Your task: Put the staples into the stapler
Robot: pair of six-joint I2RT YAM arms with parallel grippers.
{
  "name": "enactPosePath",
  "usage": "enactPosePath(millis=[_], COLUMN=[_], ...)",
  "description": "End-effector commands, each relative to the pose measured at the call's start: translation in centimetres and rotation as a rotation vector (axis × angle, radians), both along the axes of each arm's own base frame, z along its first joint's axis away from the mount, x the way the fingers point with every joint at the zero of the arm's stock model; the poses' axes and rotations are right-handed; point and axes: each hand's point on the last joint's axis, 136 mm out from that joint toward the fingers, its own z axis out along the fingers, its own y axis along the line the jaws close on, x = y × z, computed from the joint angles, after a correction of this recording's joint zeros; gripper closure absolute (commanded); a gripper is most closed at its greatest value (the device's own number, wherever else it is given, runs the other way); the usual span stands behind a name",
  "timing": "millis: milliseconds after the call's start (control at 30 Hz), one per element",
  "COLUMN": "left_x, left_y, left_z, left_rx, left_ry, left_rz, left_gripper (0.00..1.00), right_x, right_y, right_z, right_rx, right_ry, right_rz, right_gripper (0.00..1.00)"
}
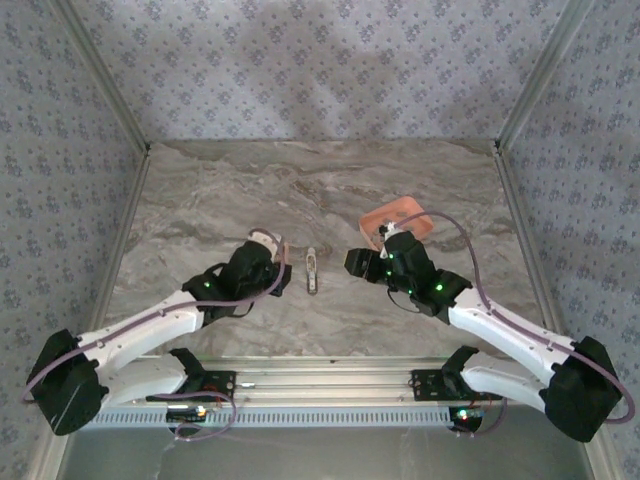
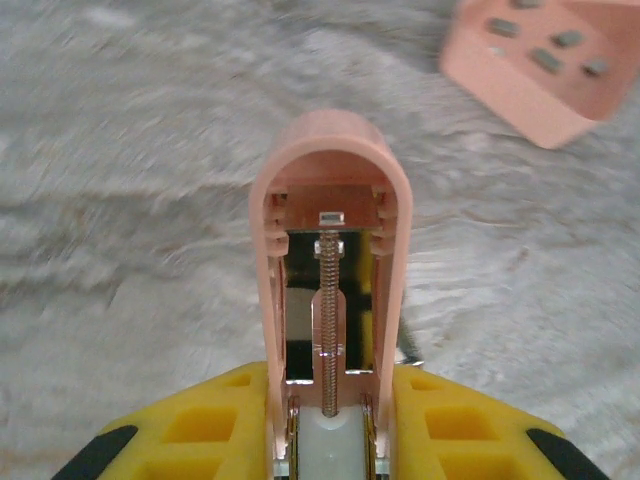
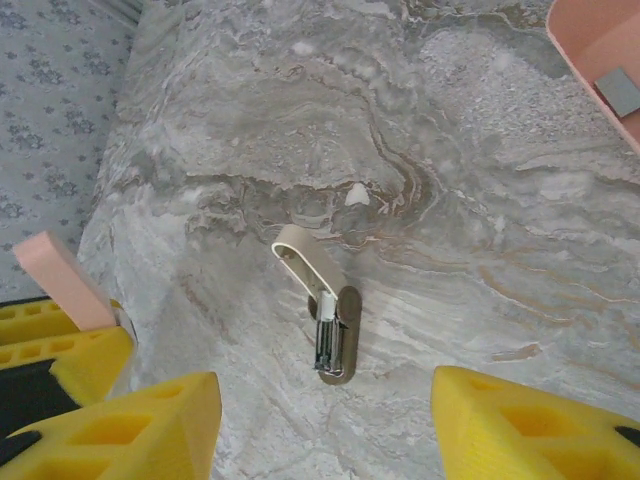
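The arched pink plastic stapler (image 2: 330, 160) is clamped in the left gripper (image 1: 256, 256), spring channel bared (presumably for loading). A cream-and-metal piece (image 3: 310, 255) lies between the grippers. The right gripper (image 1: 372, 262) is spread, empty, near the salmon-pink square tray (image 2: 520, 100) where grey staple strips (image 2: 547, 60) are stored.

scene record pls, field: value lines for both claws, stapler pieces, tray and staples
left claw: shut on pink stapler shell, spring visible inside
right claw: open, holding nothing
stapler base: lying on table, between the two claws
pink tray: on table by right claw
staples: loose strips inside tray
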Motion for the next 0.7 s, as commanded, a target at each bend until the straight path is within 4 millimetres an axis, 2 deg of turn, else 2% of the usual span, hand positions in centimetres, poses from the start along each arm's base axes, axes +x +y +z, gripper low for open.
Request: enactPosePath(millis=[0, 233, 667], left_x=[0.2, -0.2, -0.3], left_y=[2.7, 4.0, 2.6], left_z=[-1.9, -5.2, -7.9], left_rx=[-0.051, -0.003, 0.021], left_ry=[0.071, 0.157, 0.229], left_rz=[0.253, 0.392, 0.391], left_gripper=[0.8, 0.81, 0.79], right_x=[0.6, 0.6, 0.7], right_y=[-0.1, 0.5, 0.4], right_z=[-0.2, -1.4, -2.0], right_rx=[0.004, 0.015, 0.001], right_ry=[-0.011, 0.019, 0.025], right_rz=[-0.023, -0.016, -0.02], right_gripper=[0.42, 0.42, 0.42])
